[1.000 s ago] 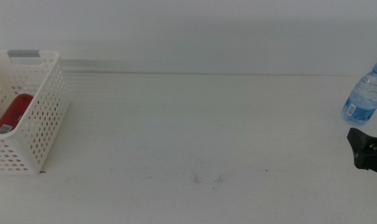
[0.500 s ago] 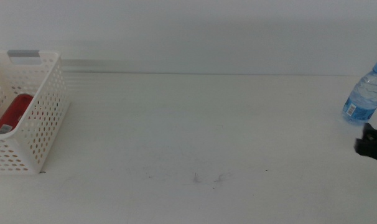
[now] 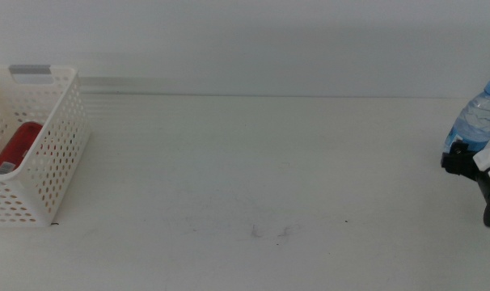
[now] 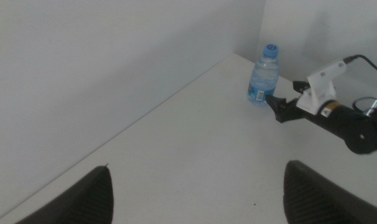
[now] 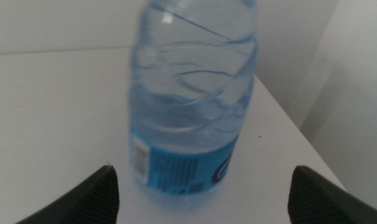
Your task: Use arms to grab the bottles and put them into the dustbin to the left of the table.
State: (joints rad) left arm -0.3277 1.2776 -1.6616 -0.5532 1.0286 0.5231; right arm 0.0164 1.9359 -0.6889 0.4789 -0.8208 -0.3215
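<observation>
One water bottle (image 3: pixel 474 124) stands upright on the table (image 3: pixel 253 178), just ahead of my right tool (image 3: pixel 457 161), whose jaws are spread wide; one red can (image 3: pixel 12 148) lies in the dustbin (image 3: pixel 57 166).

The bottle (image 5: pixel 191 99) is clear, glossy ribbed plastic, the table (image 3: pixel 245 186) smooth matt white, and the dustbin (image 3: pixel 55 153) perforated white plastic.

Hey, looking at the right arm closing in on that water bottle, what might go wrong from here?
Two risks. The water bottle stands upright near the table's far right edge, so a nudge from the right gripper, whose open jaws are not yet around it, might tip it or push it off. The dustbin sits at the far left with a red can already inside, so the carry across is long and a loose grip may drop the bottle. The left gripper waits, open.
</observation>
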